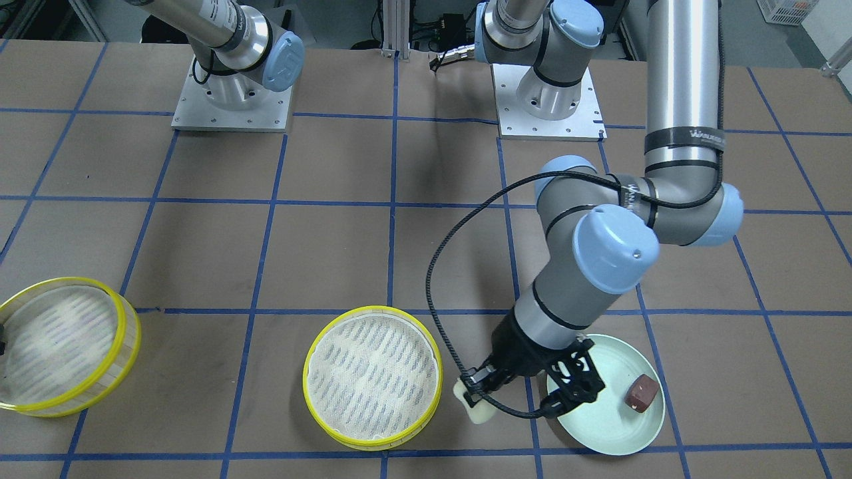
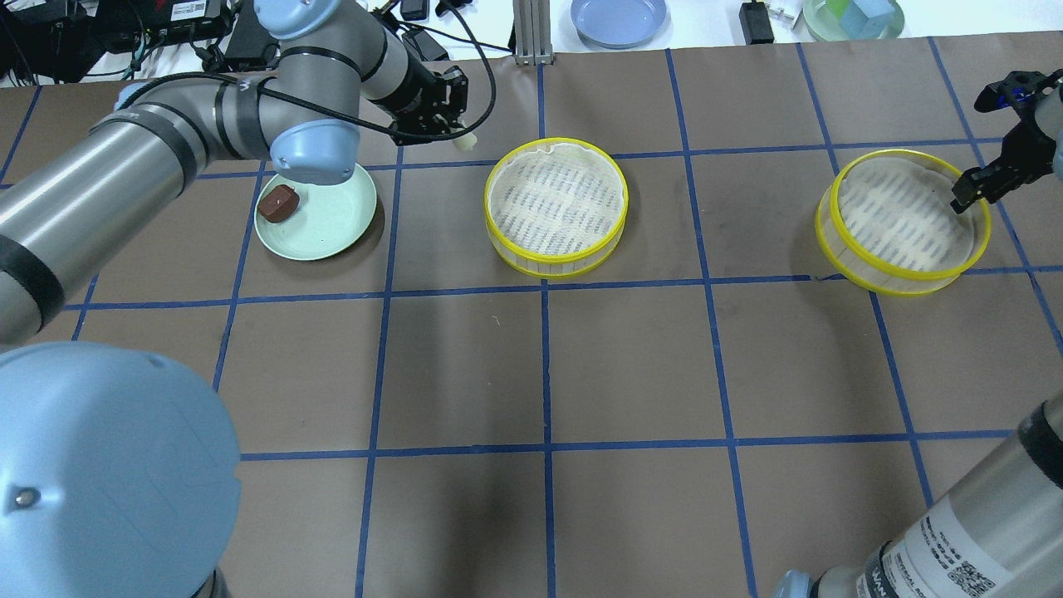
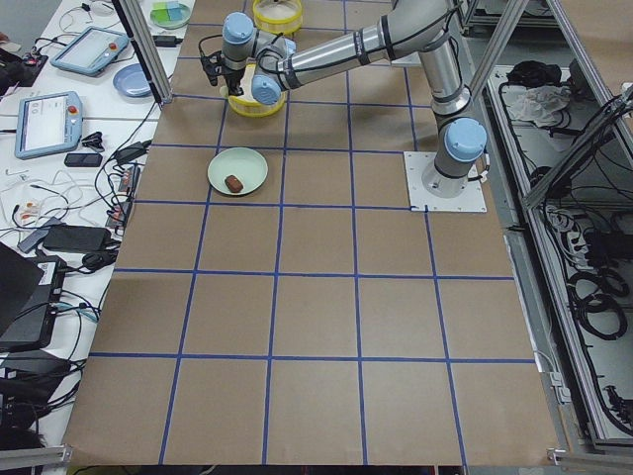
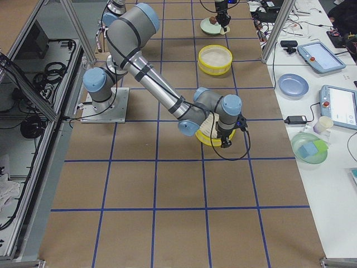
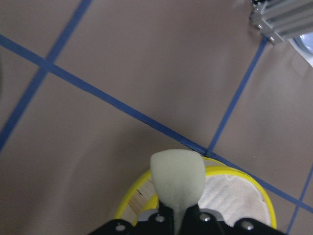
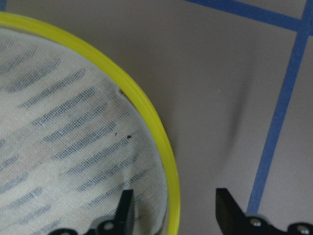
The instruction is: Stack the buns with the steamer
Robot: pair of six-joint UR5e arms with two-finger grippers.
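Observation:
My left gripper (image 2: 455, 133) is shut on the pale cream bun (image 2: 464, 141) and holds it above the table between the green plate (image 2: 328, 228) and the middle steamer tray (image 2: 556, 208). In the left wrist view the cream bun (image 5: 177, 177) hangs just before that tray's yellow rim (image 5: 134, 198). The dark brown bun (image 2: 277, 203) lies on the green plate. My right gripper (image 6: 173, 215) is open, with its jaws on either side of the yellow rim (image 6: 146, 110) of the second steamer tray (image 2: 903, 220). One finger is over the mesh, one outside.
A blue plate (image 2: 619, 18) and a green bowl with cubes (image 2: 855, 17) sit on the white bench beyond the table. A metal post (image 2: 526, 33) stands at the far edge. The arm bases (image 1: 233, 100) are at the robot's side.

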